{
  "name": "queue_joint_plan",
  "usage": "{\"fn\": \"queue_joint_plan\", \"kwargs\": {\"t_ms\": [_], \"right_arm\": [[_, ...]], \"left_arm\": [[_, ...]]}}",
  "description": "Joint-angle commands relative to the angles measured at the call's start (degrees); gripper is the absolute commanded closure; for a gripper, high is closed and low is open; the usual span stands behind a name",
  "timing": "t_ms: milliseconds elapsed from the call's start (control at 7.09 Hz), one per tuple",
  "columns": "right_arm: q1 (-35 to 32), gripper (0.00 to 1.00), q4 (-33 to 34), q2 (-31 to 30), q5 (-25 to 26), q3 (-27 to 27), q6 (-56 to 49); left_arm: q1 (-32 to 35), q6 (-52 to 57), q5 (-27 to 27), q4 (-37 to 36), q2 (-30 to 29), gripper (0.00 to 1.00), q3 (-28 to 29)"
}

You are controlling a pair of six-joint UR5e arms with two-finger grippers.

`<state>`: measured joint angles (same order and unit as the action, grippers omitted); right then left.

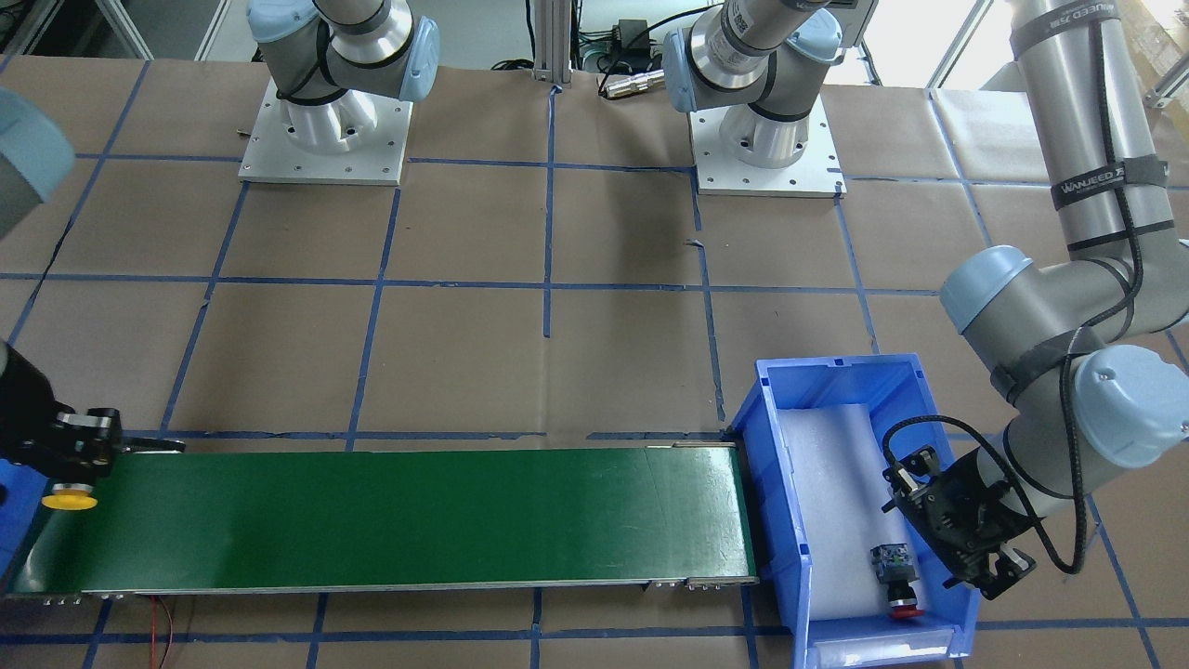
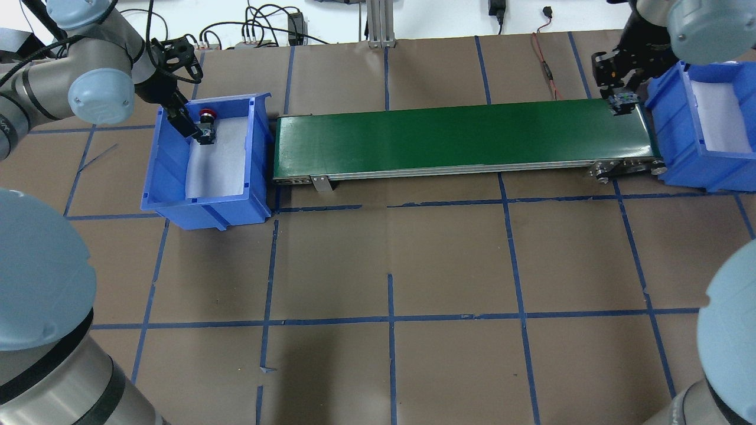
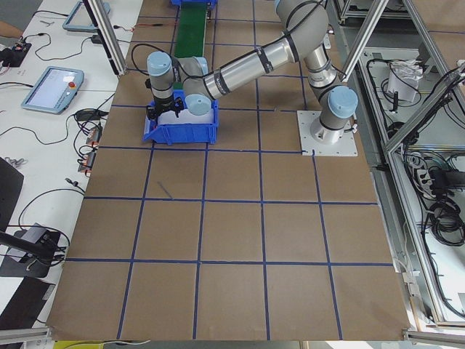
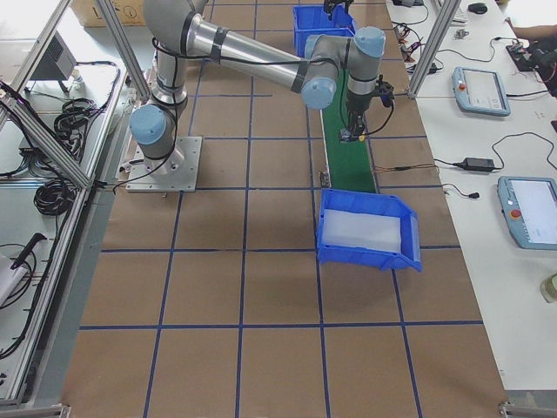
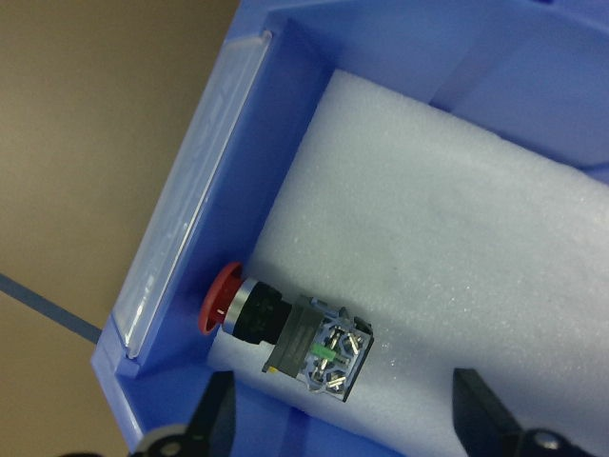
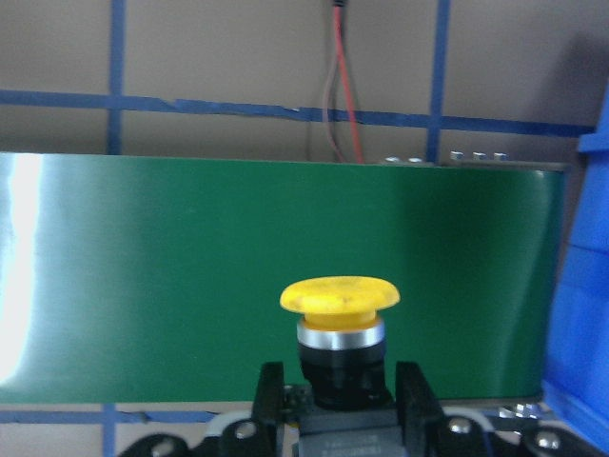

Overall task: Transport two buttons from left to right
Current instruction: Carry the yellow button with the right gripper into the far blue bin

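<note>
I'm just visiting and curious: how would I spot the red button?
Find the green belt. In the foam-lined blue bin at its end on the robot's left, the red button lies on its side. Its red cap sets it apart; the other button is yellow.

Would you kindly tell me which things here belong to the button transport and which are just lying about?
Job: yellow button in right pincer; red button in left blue bin; green conveyor; right blue bin.
Lying about: teach pendants; metal cylinder; power adapter.

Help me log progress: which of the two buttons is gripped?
The yellow button, clamped in the right gripper over the belt; the red button lies loose on its side in the bin.
</note>
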<state>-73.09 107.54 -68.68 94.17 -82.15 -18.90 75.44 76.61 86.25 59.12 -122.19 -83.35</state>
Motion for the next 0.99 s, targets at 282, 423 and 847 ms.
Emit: {"fn": "queue_joint_plan", "kwargs": {"t_ms": [282,423,847], "right_arm": [[13.5,0.93,-0.7,0.3,0.0,0.4,-7.2],[15.4,0.93,-0.9,0.3,0.0,1.5,-7.5],[15.9,0.92,-0.8,5.1,0.0,7.0,-7.6]], "left_arm": [[0.2,0.0,0.2,-0.4,-2.1,0.00,-0.5],[0.2,0.0,0.1,-0.4,-2.3,0.00,-0.3],[0.1,0.0,-0.2,-0.5,-2.5,0.00,0.3]]}}
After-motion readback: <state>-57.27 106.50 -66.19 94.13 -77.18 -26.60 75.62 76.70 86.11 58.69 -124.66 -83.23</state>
